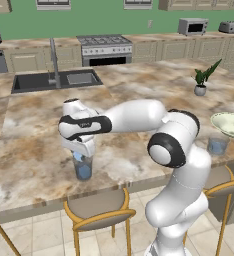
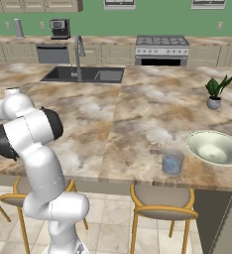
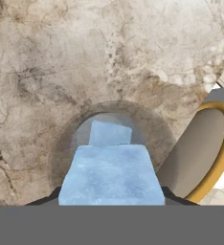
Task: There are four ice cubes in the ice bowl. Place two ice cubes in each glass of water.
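The tool point(image 1: 82, 152) grips an ice cube point(image 3: 111, 174) over the left glass point(image 1: 83, 167), one cube point(image 3: 110, 133) already inside — released off-centre, it could clip the rim and skid across the table point(image 1: 34, 150).

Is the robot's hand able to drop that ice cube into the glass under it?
Probably yes. The gripper holds an ice cube right above the open glass, and nothing sits between them. One cube already lies inside, with room beside it.

Between the jaws an ice cube point(image 3: 111, 174) is looking frosty and translucent; below them the counter point(image 3: 109, 62) is showing mottled, polished stone.
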Tool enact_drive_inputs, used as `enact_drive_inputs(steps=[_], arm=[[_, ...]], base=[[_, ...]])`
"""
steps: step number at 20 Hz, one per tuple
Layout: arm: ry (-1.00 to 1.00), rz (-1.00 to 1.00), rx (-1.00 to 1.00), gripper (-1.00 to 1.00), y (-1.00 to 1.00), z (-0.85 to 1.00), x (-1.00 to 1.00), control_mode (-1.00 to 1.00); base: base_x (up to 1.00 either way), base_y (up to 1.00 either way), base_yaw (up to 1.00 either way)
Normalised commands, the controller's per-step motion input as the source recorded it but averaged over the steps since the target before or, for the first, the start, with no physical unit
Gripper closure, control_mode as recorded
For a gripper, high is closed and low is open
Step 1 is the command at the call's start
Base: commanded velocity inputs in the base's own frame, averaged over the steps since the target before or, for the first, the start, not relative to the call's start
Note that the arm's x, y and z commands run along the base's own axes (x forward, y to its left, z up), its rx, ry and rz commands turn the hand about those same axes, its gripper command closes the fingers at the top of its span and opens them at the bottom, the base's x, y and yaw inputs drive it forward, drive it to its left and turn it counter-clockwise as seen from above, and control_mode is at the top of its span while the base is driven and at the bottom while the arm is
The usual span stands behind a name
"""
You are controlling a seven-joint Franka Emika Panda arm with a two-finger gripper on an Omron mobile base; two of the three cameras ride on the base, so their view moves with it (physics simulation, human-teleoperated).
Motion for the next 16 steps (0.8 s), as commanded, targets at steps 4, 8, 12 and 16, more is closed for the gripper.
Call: enact_drive_inputs(steps=[4, 8, 12, 16], arm=[[0.00, -0.08, 0.00, 1.00, -0.38, 0.00, -0.09, -1.00], [0.00, -0.07, 0.00, 1.00, -0.25, -0.05, -0.04, -1.00], [0.00, -0.04, 0.01, 1.00, 0.06, -0.07, 0.02, -1.00], [0.00, -0.01, 0.01, 1.00, 0.18, -0.05, 0.00, -1.00]], base=[[0.00, 0.00, 0.00], [0.00, 0.00, 0.00], [0.00, 0.00, 0.00], [0.00, 0.00, 0.00]])
